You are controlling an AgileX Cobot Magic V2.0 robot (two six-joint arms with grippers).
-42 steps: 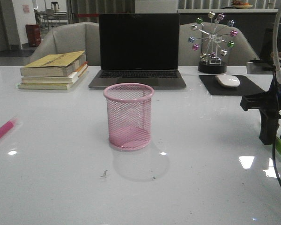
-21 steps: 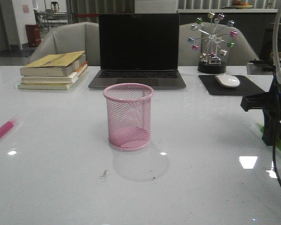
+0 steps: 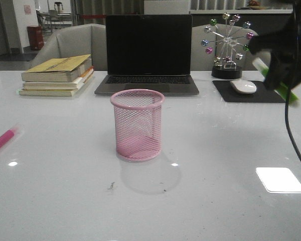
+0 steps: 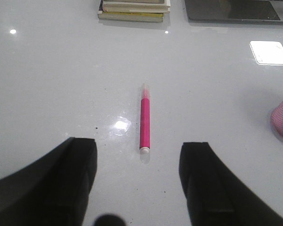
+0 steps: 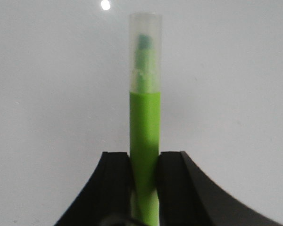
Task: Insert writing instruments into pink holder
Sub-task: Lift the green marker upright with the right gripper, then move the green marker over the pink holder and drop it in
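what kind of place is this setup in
Most likely an office or study desk: an open laptop sits at the back of the white table, with stacked books beside it and a mouse on its pad.

Office setting, judged from furnishings; glossy white desk surface (image 3: 65,201) carrying an open dark laptop (image 3: 148,52), a stack of yellow-covered books (image 3: 57,75), a white computer mouse (image 3: 244,86) on a black mat (image 3: 251,94), and a desk ornament of coloured metallic balls (image 3: 227,42); grey upholstered chairs (image 3: 72,42) behind; corridor with red bin (image 3: 35,36) beyond.
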